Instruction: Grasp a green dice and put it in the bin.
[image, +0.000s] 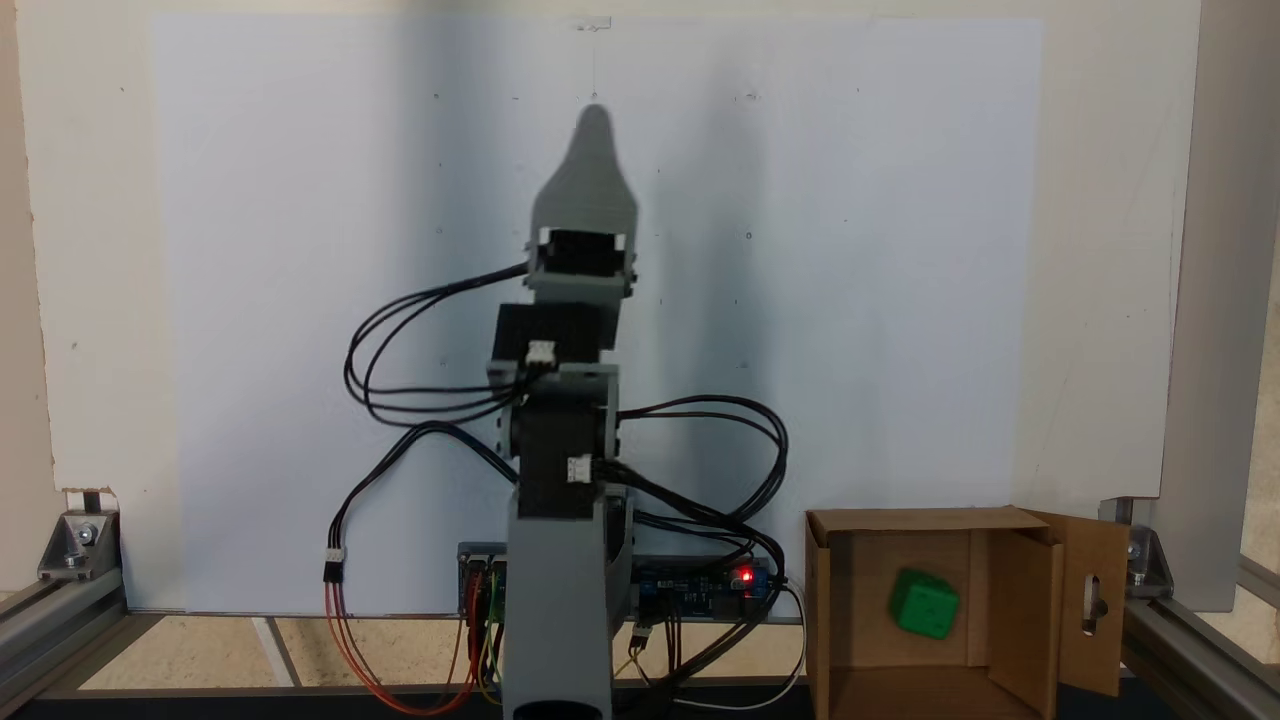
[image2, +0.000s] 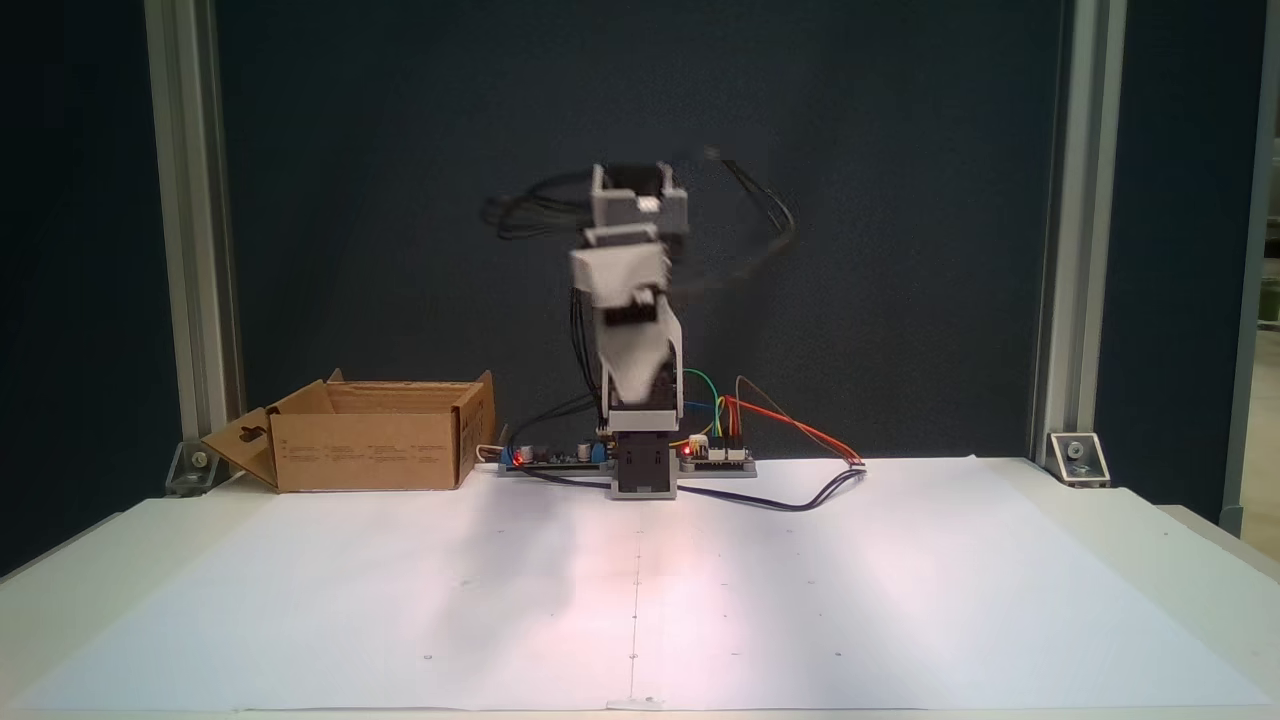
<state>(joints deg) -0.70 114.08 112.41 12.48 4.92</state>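
I see the small bright green dice (image: 925, 603) lying inside the brown corrugated cardboard bin (image: 1095, 600), on its floor. The grey gripper (image: 594, 125) stands well apart from the bin, over the white paper-covered counter (image2: 800, 590). It holds nothing; I cannot tell its jaw opening.

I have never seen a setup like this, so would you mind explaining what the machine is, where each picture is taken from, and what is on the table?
This is a small hobby robot arm bolted to a table covered in white paper. One fixed view looks down from above and behind the arm; the other faces it from the front, a little above the table. Its gripper is too unclear in both views for me to tell whether it is open; nothing seems held. Beside the arm's base stands the bin, an open cardboard box. The green dice already lies inside it.
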